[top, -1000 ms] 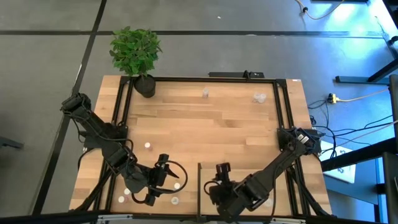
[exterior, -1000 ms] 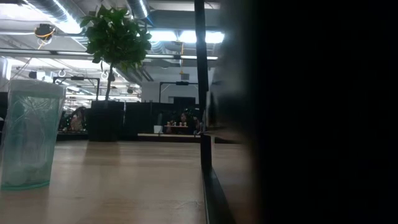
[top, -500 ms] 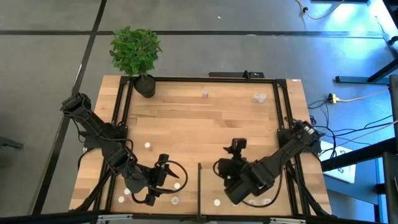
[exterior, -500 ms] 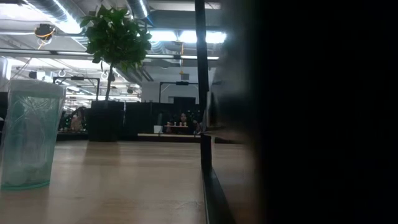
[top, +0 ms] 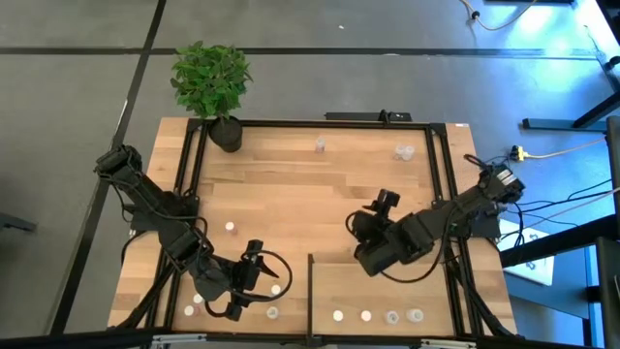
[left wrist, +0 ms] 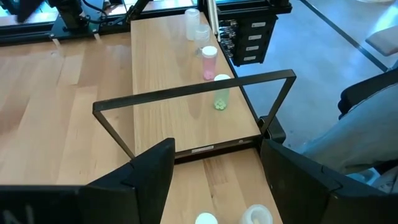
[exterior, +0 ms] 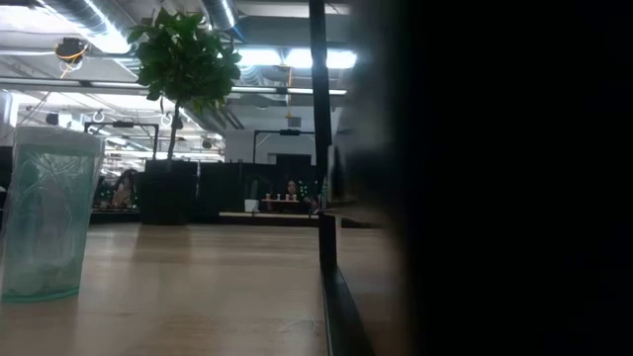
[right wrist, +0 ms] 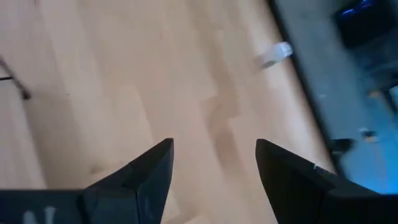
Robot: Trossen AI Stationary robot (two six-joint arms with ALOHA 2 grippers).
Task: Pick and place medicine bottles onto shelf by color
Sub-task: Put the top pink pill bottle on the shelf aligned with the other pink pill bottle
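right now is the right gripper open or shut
Open: in the wrist view the right gripper has its fingers spread apart over bare table, nothing between them.

No text, label, brand, number or sign could be read anywhere in these views.
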